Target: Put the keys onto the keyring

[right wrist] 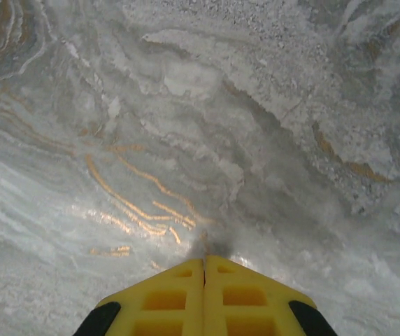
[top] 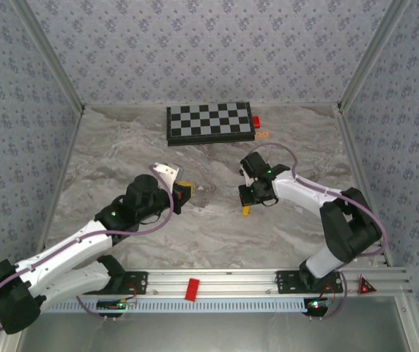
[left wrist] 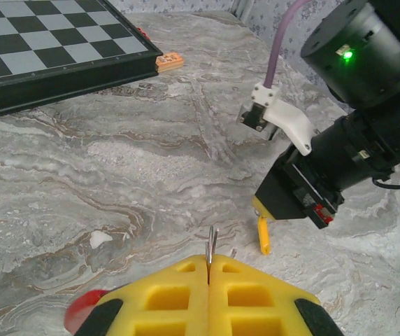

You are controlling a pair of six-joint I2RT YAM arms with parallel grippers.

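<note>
keyring (left wrist: 211, 246): just a thin grey wire end pokes from the seam of the left gripper (left wrist: 210, 269); the rest lies behind its yellow fingers (left wrist: 172, 297).
red blob (left wrist: 82, 308): blurred, half behind those fingers.
chessboard (left wrist: 46, 42): runs off the top and left edges.
right gripper (left wrist: 263, 243): mostly under its black body; one yellow tip shows.
dark smudge (right wrist: 210, 245): blurred at the pressed-together tips, too vague to name.

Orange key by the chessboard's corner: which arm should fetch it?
Right, likely. The right gripper is nearer the orange key and on its side; the left gripper is shut on thin wire, apparently the keyring.
</note>
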